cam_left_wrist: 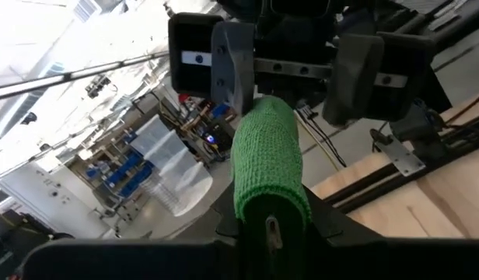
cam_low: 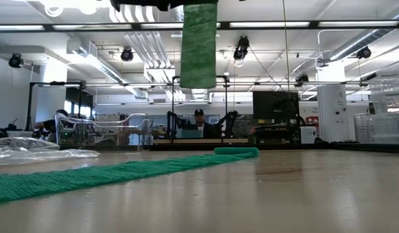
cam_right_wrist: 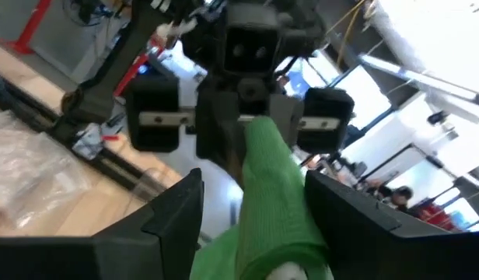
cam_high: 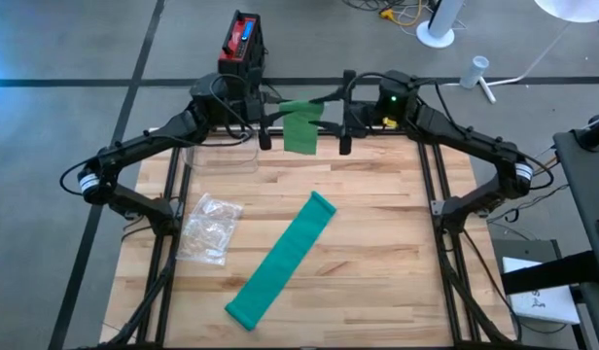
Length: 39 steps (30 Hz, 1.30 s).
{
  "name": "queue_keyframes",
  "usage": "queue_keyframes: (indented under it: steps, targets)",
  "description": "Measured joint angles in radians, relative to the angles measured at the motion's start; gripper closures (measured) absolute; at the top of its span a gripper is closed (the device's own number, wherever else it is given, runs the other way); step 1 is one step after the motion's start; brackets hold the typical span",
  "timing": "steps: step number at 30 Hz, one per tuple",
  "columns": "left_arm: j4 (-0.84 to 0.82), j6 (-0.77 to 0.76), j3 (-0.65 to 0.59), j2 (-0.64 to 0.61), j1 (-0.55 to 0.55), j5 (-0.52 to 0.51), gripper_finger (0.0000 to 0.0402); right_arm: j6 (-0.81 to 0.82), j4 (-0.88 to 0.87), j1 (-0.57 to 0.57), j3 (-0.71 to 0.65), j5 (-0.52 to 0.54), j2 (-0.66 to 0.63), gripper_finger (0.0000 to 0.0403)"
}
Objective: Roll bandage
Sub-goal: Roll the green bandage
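A short green bandage (cam_high: 301, 126) hangs in the air over the table's far edge, between my two grippers, which face each other. My left gripper (cam_left_wrist: 270, 233) is shut on it. My right gripper (cam_right_wrist: 255, 225) is open, one finger on each side of the bandage's other end (cam_right_wrist: 274, 179); I cannot tell whether it touches. In the low view the bandage (cam_low: 198, 42) hangs straight down with its lower end free. A long green strip (cam_high: 280, 258) lies flat and slanting on the table, its far end rolled (cam_low: 236, 151). My left gripper pinches one end of the bandage (cam_left_wrist: 270, 204) between its two fingers, coming in level from the table's left. The bandage is lifted clear of the table and reaches out toward my right gripper (cam_left_wrist: 298, 70).
A crumpled clear plastic bag (cam_high: 212, 228) lies on the table's left part. A clear container (cam_high: 222, 156) stands at the far left under my left arm. A red and black device (cam_high: 243, 44) sits beyond the far edge. Dark frame rails (cam_high: 431, 194) run along both sides.
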Motion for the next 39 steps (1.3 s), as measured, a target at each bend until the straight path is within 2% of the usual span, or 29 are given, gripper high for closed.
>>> queue_keyframes:
  steps: [9, 23, 28, 31, 39]
  targets:
    - [-0.029, -0.024, -0.002, 0.001, -0.015, -0.006, 0.0357, 0.011, -0.035, 0.000, 0.002, 0.036, 0.041, 0.0184]
    - [0.004, -0.054, 0.000, 0.000, -0.020, 0.004, 0.0353, -0.019, -0.047, 0.001, -0.002, 0.081, 0.016, 0.0198]
    - [-0.022, -0.059, 0.000, 0.000, -0.018, -0.021, 0.0353, -0.038, -0.037, 0.003, 0.020, 0.069, -0.013, 0.0191]
    - [-0.023, -0.081, -0.001, 0.000, -0.019, -0.021, 0.0353, -0.038, -0.027, 0.006, 0.026, 0.018, -0.016, 0.0185]
    - [-0.038, -0.109, -0.003, 0.003, -0.025, -0.009, 0.0353, -0.038, -0.025, 0.019, 0.026, -0.005, 0.037, 0.0167]
